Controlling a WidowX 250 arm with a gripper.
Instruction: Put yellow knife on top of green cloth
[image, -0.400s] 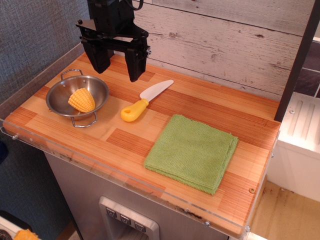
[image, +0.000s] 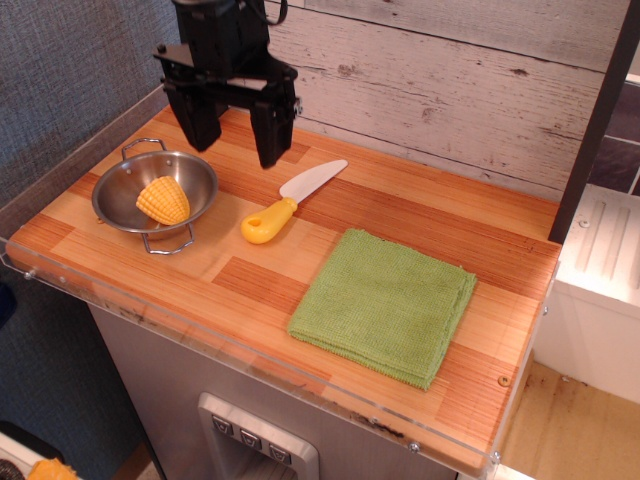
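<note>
Four loose objects lay on the striped wooden butcher-block counter (image: 400, 200), which served as the landmark for all positions. The folded square light-green textured cloth (image: 383, 306), the largest of them, occupied the counter's front right portion, its layered edges facing the front and right, and nothing rested on it. The black two-fingered robot gripper (image: 236, 148) hung above the counter's rear left area, its jaws spread wide and empty, fingers pointing downward. The round steel bowl with wire handles (image: 156, 193) stood at the counter's left side, apart from the cloth. The small plastic toy knife with chunky yellow handle and cream-white rounded blade (image: 289, 204) lay flat near the counter's middle, between bowl and cloth and touching neither; its blade pointed toward the rear right, its handle toward the front left. The ribbed yellow corn piece (image: 164, 200) sat inside the bowl.

The step in hand appeared to be the approach: the knife was not yet grasped, and the gripper stood behind and to the left of it. The next move would likely call for shifting the spread fingers over the handle, aligning them across its narrow width, descending and closing, before any carry to the cloth.
</note>
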